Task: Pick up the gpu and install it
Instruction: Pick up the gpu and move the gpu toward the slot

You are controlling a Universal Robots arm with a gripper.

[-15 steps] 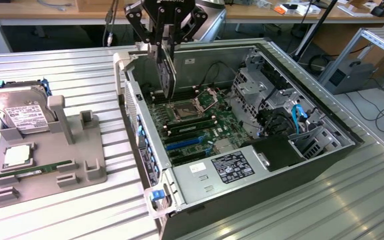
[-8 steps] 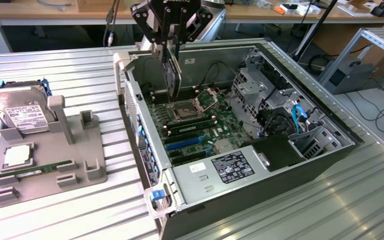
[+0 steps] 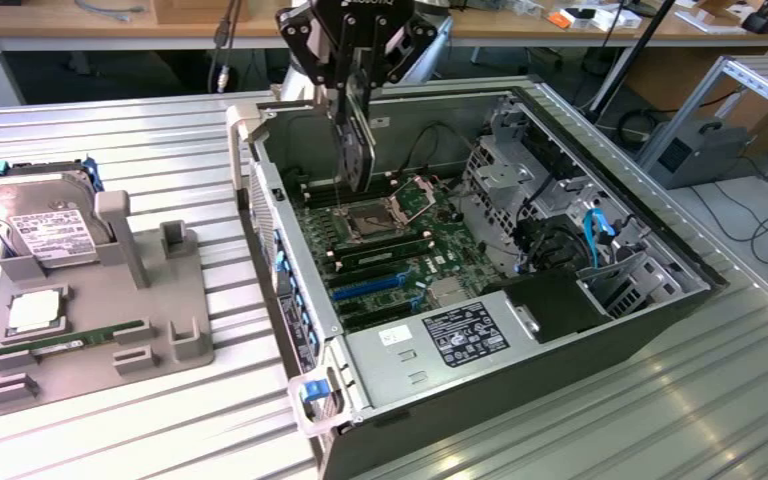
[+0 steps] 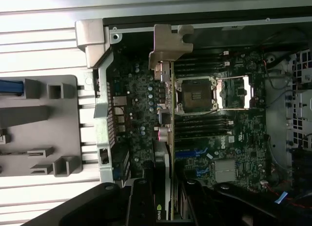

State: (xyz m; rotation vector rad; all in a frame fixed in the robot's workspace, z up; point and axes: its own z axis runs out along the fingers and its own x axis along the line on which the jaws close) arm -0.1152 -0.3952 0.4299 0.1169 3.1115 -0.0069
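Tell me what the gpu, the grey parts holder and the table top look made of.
The gpu: circuit board with a bare metal bracket, silvery and folded. The grey parts holder: probably matte plastic, uniform dull grey. The table top: likely aluminium, ribbed slats with a bright sheen.

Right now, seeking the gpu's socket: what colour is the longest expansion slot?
Blue slot, clearest in the exterior view.

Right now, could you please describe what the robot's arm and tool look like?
The tool is black and angular, with hinged link fingers, round silvery bolt heads on its sides and partly visible white lettering on its body. Behind it, the arm looks silver-grey.
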